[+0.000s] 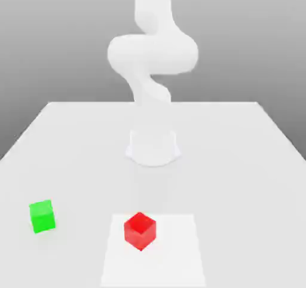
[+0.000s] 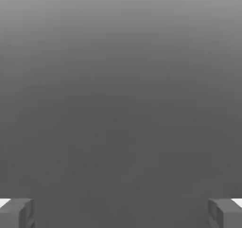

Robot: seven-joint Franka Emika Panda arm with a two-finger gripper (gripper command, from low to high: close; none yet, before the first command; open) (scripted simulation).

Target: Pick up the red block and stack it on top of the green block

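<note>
The red block [image 1: 140,231] lies outside the gap between the fingers, and I'd have to walk closer to say how far from them. From here, sweeping left to right in the exterior view, I first see the green block [image 1: 42,216] on the broad pale table [image 1: 239,179], also outside the finger gap and well apart from the red one. Next comes a whiter rectangle [image 1: 173,263] near the table's front, with the red block seen inside its outline, a corner turned my way. The white arm [image 1: 153,54] rises behind that, and the room beyond is a plain grey backdrop [image 1: 251,42]. In the hand view, the gripper [image 2: 121,213] has its fingers spread wide, with only smooth grey between them. My count: one red block, one green, one rectangle, one arm, two fingers.
</note>
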